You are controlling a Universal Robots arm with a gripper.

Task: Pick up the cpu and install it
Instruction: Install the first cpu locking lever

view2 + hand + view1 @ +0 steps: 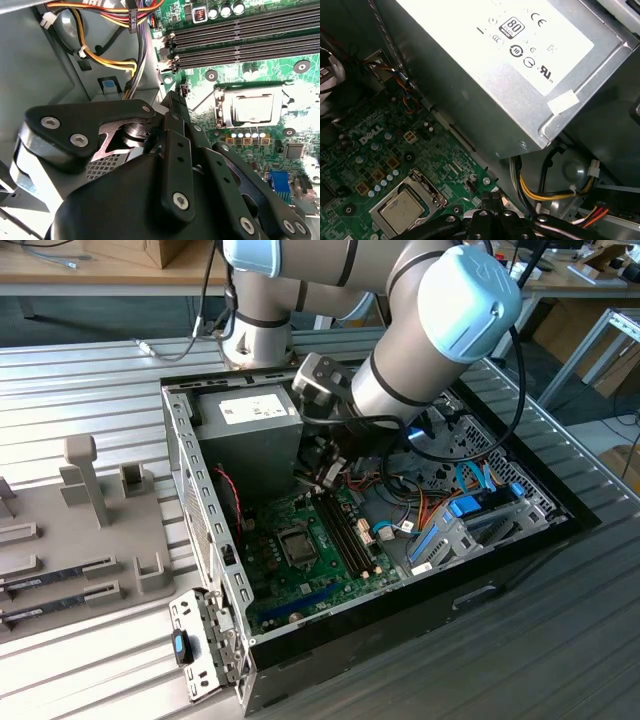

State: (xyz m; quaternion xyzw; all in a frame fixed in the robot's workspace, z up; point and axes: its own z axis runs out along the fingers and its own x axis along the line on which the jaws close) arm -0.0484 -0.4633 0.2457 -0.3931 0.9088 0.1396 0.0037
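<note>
**Desk:** What does the frame show?

**Photographer:** A lone robot arm reaches into an open computer case (380, 625). Its gripper (325, 478) hangs low over the motherboard (270, 602), just beside the grey power supply (255, 425).

**Desk:** And the fingers?

**Photographer:** In both wrist views the two black fingers are pressed together with nothing between them, the tips (176, 100) meeting above the board's edge.

**Desk:** Where is the cpu?

**Photographer:** The cpu (254, 107) lies flat, silver top up, inside the socket (297, 545) under the metal retaining frame. By the look of it, the chip is seated rather than waiting to be picked.

**Desk:** How does it lie from the gripper?

**Photographer:** In the exterior view the socket sits at about seven o'clock from the gripper, near but apart from it. The memory slots (345, 530) are at roughly five o'clock. The chip is square, so it has no long axis. Its edges run parallel to the slots (250, 40) alongside it. The first wrist view shows the cpu (402, 210) near the closed tips (490, 196), with no contact.
</note>
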